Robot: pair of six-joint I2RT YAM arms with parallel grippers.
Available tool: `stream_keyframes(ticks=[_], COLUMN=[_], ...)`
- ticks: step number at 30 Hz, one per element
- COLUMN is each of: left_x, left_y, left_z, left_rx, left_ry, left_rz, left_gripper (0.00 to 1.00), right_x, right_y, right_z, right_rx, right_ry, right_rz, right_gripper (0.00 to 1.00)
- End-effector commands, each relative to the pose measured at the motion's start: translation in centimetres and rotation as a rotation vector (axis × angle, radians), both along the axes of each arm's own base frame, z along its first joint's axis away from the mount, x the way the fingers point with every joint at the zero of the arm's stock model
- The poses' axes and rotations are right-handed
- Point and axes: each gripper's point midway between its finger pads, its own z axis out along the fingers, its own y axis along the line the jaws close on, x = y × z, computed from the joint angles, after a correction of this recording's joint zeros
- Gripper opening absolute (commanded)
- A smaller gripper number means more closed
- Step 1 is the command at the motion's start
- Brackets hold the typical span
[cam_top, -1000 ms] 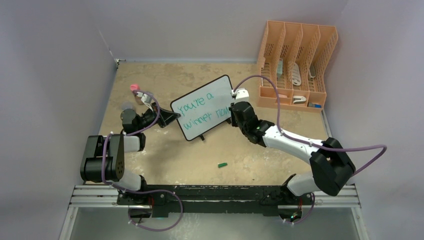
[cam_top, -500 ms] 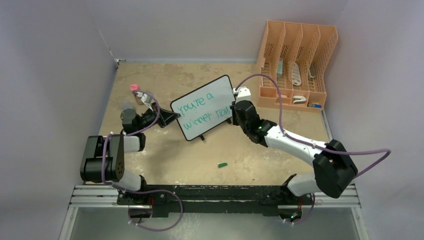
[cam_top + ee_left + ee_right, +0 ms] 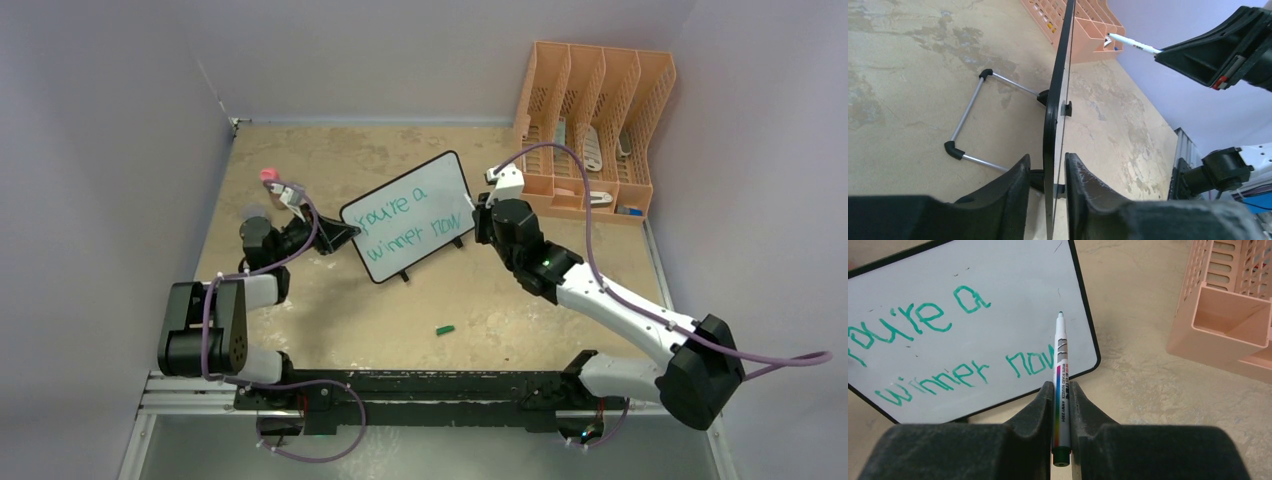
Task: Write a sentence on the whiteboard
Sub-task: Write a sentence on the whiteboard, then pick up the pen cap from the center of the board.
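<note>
The whiteboard (image 3: 440, 190) stands propped near the table's middle, tilted, black-framed. The sentence (image 3: 405, 218) in teal-green reads "You're a winner now" in two slanted lines (image 3: 933, 345). My left gripper (image 3: 345, 235) straddles the board's left edge (image 3: 1060, 75). Its jaws stand slightly open, with a thin gap on each side of the frame (image 3: 1048, 157). My right gripper (image 3: 480, 215) hangs just off the board's right edge, shut on a white marker (image 3: 1061, 365). The marker's green tip points at the board's right part and is clear of the surface. The marker (image 3: 1133, 44) also shows from the left wrist.
An orange file rack (image 3: 590, 130) stands at the back right, close to my right wrist. A small green cap (image 3: 445, 328) lies on the table in front of the board. A pink object (image 3: 268, 175) sits at the back left. The board's wire leg (image 3: 968, 120) rests behind it.
My right arm has lifted, taking the marker away from the board. My left jaws have loosened from the board's edge.
</note>
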Motion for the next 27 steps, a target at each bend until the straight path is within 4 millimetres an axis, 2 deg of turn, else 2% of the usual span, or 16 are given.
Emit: stream_keyframes(ticks=[1, 6, 9, 13, 17, 19, 23, 27], left_x=[0.7, 0.7, 1.1, 1.1, 0.1, -0.8, -2.3, -3.5], left_y=[0.6, 1.1, 1.9, 3.2, 3.9, 4.1, 3.6, 0.9], left_z=[2.1, 3.4, 4.5, 6.4, 8.5, 8.8, 9.0, 8.9], left_rx=[0.028, 0.045, 0.080, 0.142, 0.191, 0.210, 0.283, 0.401], left_ry=[-0.089, -0.099, -0.092, -0.047, 0.004, 0.046, 0.114, 0.172], left_rz=[0.042, 0.092, 0.160, 0.255, 0.297, 0.307, 0.307, 0.254], left_gripper=[0.34, 0.56, 0.65, 0.70, 0.72, 0.73, 0.74, 0.74], right_x=[-0.3, -0.9, -1.3, -2.0, -3.0, -3.4, -4.1, -4.6], right_y=[-0.8, -1.6, -2.3, -3.5, -4.8, -5.5, -6.4, -7.5], right_z=[1.6, 2.6, 3.4, 4.9, 6.1, 6.2, 6.7, 7.1], right_rx=[0.005, 0.012, 0.016, 0.026, 0.051, 0.057, 0.069, 0.070], right_ry=[-0.036, -0.051, -0.065, -0.097, -0.130, -0.136, -0.150, -0.160], right_rz=[-0.011, -0.021, -0.035, -0.060, -0.085, -0.098, -0.119, -0.147], right_gripper=[0.00, 0.00, 0.00, 0.00, 0.00, 0.00, 0.00, 0.00])
